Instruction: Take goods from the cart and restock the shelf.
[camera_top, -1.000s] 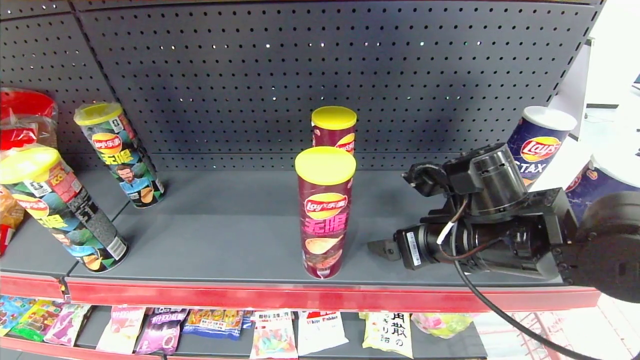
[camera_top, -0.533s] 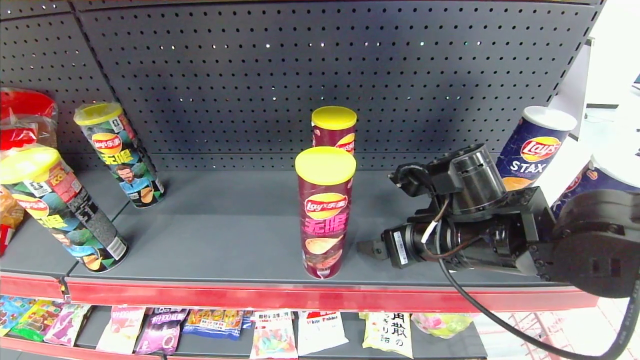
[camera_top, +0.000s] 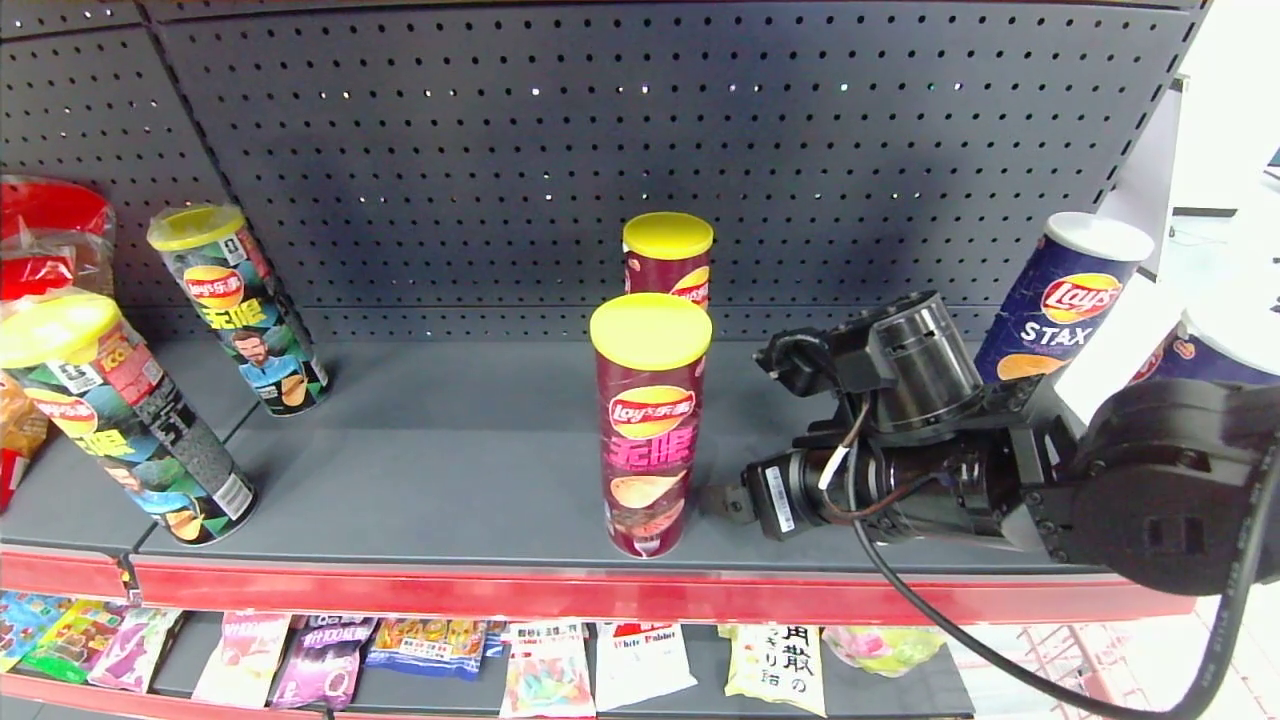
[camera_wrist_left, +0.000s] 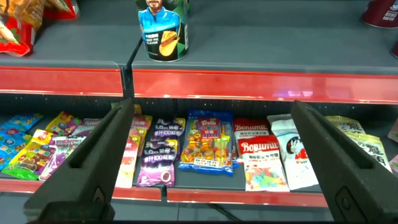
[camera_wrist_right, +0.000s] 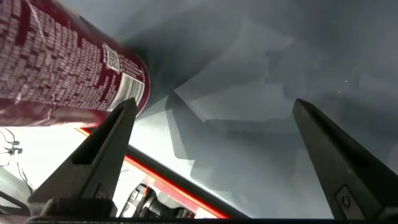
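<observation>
A maroon chip can with a yellow lid (camera_top: 650, 425) stands upright near the front of the grey shelf (camera_top: 450, 440). A second maroon can (camera_top: 668, 255) stands behind it. My right gripper (camera_top: 722, 500) lies low over the shelf just right of the front can, fingers pointing at it. In the right wrist view the gripper (camera_wrist_right: 212, 106) is open, and the maroon can (camera_wrist_right: 62, 68) lies just outside one finger, not between the two. My left gripper (camera_wrist_left: 212, 106) is open and holds nothing, facing the lower shelf's snack bags (camera_wrist_left: 208, 149).
Two dark green chip cans (camera_top: 240, 310) (camera_top: 120, 420) lean at the shelf's left. Blue cans (camera_top: 1065, 290) (camera_top: 1210, 350) stand at the right behind my right arm. A red lip (camera_top: 600, 590) edges the shelf front. Snack bags (camera_top: 545, 665) fill the shelf below. Pegboard backs the shelf.
My right arm has slid left along the shelf, bringing its gripper closer to the front maroon can. The cans have not moved.
</observation>
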